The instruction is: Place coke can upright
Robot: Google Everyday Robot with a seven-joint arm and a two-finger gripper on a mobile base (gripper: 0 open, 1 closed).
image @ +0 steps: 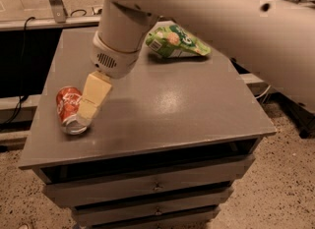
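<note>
- Gripper (85, 115) hangs low over the left side of the worktop (177, 105), its tip lying across the right flank of the can (67, 103); whether it is open, closed or already holding the can cannot be told from this angle
- Can lies on its side near the left front edge; its silver end faces the front; red wall shows just left of the gripper; touching or just above, I cannot say which
- Green bag (178, 41) sits well apart at the back, partly under the arm; drawers (157, 186) below play no part
- Step in hand, as I judge it: reaching for and seating the grasp on the fallen can; the standing-up is not yet done
- Next move calls for a firm hold across the can's body, then a lift and a quarter turn so one flat end meets the worktop; the round wall may roll or slip toward the left edge if nudged
</note>
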